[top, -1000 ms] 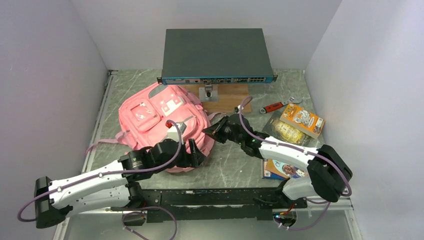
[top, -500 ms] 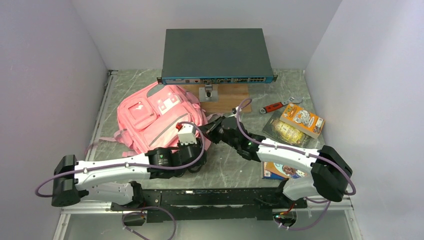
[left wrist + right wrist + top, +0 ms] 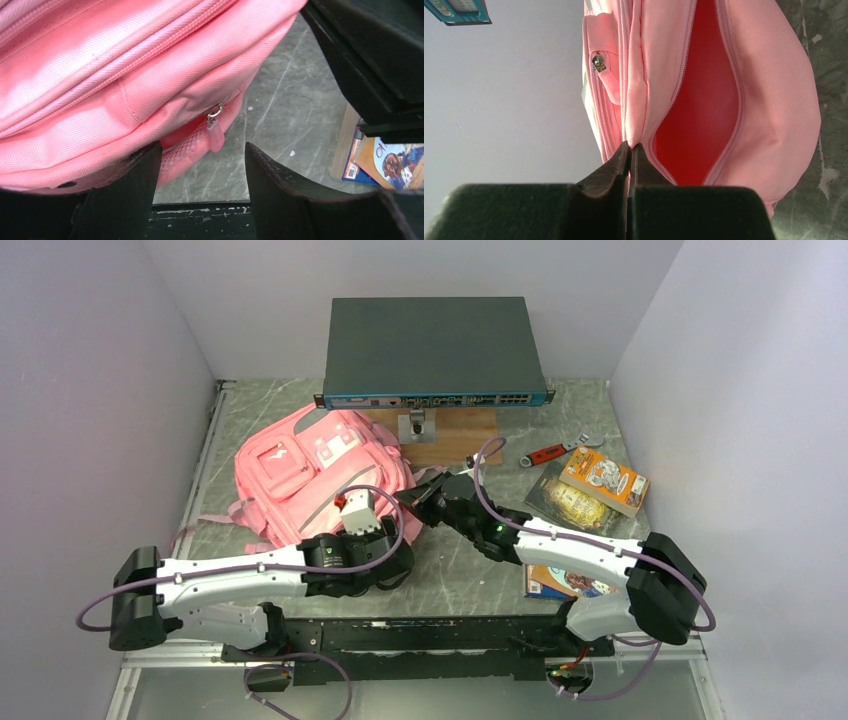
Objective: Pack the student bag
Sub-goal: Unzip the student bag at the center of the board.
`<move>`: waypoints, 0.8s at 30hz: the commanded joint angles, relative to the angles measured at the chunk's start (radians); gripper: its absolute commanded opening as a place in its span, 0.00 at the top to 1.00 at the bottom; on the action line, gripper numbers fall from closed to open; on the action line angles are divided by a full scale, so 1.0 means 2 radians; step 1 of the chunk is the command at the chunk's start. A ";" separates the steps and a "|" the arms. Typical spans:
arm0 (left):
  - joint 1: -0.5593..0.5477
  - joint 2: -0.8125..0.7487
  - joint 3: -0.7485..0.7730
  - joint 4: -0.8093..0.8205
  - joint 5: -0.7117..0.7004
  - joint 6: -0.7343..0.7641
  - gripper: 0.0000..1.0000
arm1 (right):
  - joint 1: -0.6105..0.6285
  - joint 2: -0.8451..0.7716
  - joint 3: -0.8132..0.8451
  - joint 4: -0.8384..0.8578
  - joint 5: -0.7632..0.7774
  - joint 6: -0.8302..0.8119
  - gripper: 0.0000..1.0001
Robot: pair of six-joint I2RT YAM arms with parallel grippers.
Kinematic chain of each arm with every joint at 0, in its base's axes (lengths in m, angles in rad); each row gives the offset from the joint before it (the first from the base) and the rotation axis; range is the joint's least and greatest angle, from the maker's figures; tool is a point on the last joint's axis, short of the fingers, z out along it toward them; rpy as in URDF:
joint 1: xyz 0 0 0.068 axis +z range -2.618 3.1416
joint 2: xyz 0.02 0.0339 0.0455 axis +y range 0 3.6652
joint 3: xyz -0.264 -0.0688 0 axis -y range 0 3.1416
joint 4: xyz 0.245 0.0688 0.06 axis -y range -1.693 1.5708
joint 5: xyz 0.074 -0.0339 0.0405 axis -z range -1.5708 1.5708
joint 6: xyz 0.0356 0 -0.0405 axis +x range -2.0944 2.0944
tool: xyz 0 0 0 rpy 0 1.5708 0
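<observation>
The student bag [image 3: 290, 475], pink and soft, lies at the table's left centre. My right gripper [image 3: 412, 498] is at its right edge. In the right wrist view that gripper [image 3: 630, 145] is shut on the bag's fabric rim [image 3: 639, 100], right beside an unzipped opening showing the red lining [image 3: 704, 100]. My left gripper [image 3: 395, 562] sits low at the bag's near right corner. The left wrist view shows it [image 3: 200, 150] open, the left finger [image 3: 130, 190] against the bag's [image 3: 100, 75] underside. A zip pull [image 3: 215, 112] with a pink tab hangs just beyond the gap; nothing is between the fingers.
A dark network switch [image 3: 435, 345] stands on a wooden board [image 3: 450, 435] at the back. A red-handled tool [image 3: 548, 453], an orange snack box [image 3: 603, 478] and a clear packet [image 3: 575, 502] lie at the right. A picture book [image 3: 565, 578] lies beside the right arm's base.
My left arm has swung lower and nearer, bringing its gripper from the bag's bottom to its near right corner; its jaws narrowed. The bag has settled flatter. My right gripper kept its hold.
</observation>
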 commanded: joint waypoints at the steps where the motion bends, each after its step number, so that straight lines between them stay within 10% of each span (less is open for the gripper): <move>1: -0.001 0.019 0.027 -0.044 -0.022 -0.039 0.36 | 0.000 -0.031 0.013 0.071 0.026 0.012 1.00; 24: 0.018 0.065 0.044 0.009 -0.067 0.008 0.66 | 0.015 -0.033 0.017 0.049 0.040 -0.001 1.00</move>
